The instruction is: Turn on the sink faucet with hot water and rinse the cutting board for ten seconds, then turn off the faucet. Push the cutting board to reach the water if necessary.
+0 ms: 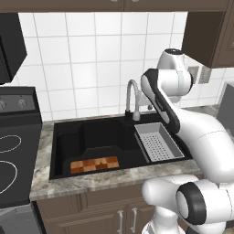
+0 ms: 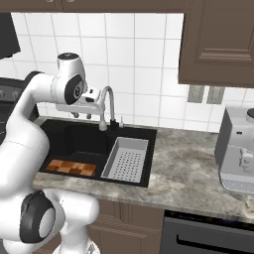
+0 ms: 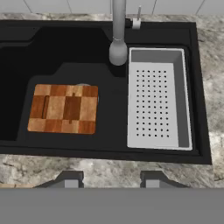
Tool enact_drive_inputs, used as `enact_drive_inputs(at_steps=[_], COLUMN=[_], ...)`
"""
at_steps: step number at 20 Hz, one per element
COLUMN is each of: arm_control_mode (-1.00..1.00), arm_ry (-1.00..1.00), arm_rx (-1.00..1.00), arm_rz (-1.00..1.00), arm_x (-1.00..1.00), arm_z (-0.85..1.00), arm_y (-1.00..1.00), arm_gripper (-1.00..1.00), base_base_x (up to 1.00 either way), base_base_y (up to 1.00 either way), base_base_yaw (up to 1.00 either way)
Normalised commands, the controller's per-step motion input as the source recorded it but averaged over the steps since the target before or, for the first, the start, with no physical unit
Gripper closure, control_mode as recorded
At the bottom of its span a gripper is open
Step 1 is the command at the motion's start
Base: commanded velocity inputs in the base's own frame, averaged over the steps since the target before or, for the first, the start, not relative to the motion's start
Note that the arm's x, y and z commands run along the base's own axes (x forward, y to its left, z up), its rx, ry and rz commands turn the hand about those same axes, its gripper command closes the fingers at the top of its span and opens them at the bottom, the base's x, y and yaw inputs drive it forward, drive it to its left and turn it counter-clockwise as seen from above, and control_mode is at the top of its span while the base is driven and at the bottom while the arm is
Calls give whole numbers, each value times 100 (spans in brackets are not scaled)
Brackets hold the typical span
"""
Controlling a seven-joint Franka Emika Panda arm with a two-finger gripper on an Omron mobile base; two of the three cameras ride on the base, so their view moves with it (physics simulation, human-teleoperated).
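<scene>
The checkered light-and-dark wooden cutting board [image 3: 63,108] lies flat on the floor of the matte black rectangular sink [image 3: 17,61], left of the grey perforated tray [image 3: 158,105]. The open, empty pincer [image 3: 111,180] hangs above the near marbled surface [image 3: 109,170], facing the slim grey gooseneck faucet [image 1: 132,98].

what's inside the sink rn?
The sink holds the cutting board flat on its floor and a grey perforated tray at one side. Whatever lies under them is covered.

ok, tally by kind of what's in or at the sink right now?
Cutting board: 1, checkered wood, flat on the sink floor
Perforated grey tray: 1, at the basin's right end
Faucet: 1, no water running
Total: 3
</scene>
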Motion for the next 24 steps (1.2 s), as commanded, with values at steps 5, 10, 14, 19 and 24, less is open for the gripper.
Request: enact_drive_inputs(at_steps=[5, 10, 14, 19, 24], arm_control_mode=[-100, -100, -100, -100, -100], arm_ry=[0, 2, 0, 0, 0], arm_rx=[0, 0, 0, 0, 0], arm_rz=[0, 0, 0, 0, 0], arm_x=[21, 49, 46, 43, 35], arm_z=[0, 0, 0, 0, -4], arm_y=[0, 0, 0, 0, 0], arm_gripper=[-100, -100, -100, -100, -100], base_base_x=[0, 0, 0, 0, 0], base_base_y=[0, 0, 0, 0, 0], base_base_yaw=[0, 0, 0, 0, 0])
